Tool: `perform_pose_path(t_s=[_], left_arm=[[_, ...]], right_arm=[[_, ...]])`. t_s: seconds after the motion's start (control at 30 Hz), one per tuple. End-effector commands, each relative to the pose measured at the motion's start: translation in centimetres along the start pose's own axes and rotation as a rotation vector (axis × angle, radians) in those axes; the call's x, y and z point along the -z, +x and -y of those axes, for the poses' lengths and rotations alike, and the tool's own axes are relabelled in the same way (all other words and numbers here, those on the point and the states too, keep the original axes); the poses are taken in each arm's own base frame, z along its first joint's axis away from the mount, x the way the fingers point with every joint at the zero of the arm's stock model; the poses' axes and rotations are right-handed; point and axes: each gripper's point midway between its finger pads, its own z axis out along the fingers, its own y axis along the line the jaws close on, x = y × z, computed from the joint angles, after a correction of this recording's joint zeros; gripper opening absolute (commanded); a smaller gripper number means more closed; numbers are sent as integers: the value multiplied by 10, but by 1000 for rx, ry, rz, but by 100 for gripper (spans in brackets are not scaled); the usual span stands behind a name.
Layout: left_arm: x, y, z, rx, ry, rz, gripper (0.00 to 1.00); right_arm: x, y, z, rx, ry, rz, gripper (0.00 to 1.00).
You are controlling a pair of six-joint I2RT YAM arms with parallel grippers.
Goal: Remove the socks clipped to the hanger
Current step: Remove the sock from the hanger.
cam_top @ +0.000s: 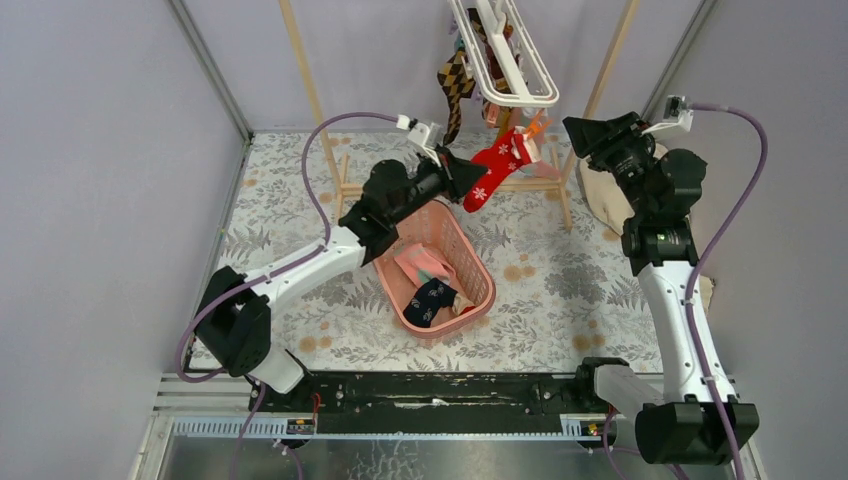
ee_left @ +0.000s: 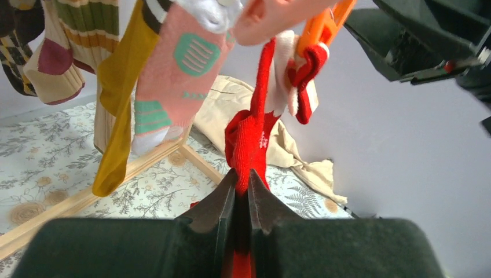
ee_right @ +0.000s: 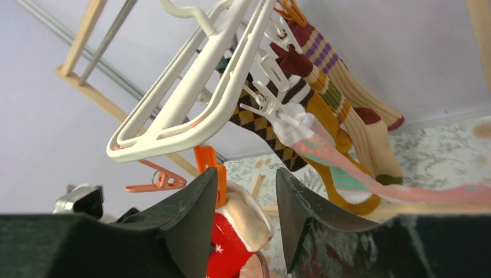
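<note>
The white hanger [cam_top: 510, 60] hangs at the top centre and also shows in the right wrist view [ee_right: 191, 110]. A red sock with white stars [cam_top: 495, 168] hangs from its orange clip [cam_top: 535, 128]. My left gripper [cam_top: 468, 180] is shut on the sock's lower part [ee_left: 249, 136], with the fingertips [ee_left: 231, 191] pinching the red fabric. My right gripper [cam_top: 578, 135] is open just right of the clip. In its own view the jaws stand on either side of the sock's cream cuff [ee_right: 255, 217], below the orange clip [ee_right: 211, 168]. Argyle [ee_right: 260, 130], mustard [ee_right: 330, 121] and pink-teal [ee_right: 347, 168] socks stay clipped.
A pink basket [cam_top: 487, 275] stands under the left arm, holding a navy sock [cam_top: 432, 300] and a pink one [cam_top: 425, 262]. A beige cloth [cam_top: 600, 195] lies at the right wall. The wooden rack [cam_top: 310, 90] stands around the hanger.
</note>
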Motion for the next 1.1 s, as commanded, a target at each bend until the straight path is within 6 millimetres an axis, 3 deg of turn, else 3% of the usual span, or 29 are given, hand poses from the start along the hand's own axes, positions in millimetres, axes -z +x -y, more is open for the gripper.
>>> perform_pose_path(t_s=[0.0, 0.4, 0.8, 1.07], left_arm=[[-7, -12, -1, -169, -122, 61, 15], [-16, 0, 13, -339, -255, 85, 15], [-24, 4, 24, -448, -327, 102, 15], [-25, 5, 33, -508, -346, 104, 15]], right_arm=[[8, 28, 25, 30, 252, -140, 50], [16, 23, 15, 140, 413, -159, 52], [6, 10, -22, 204, 385, -145, 52], [-7, 12, -29, 246, 405, -136, 53]])
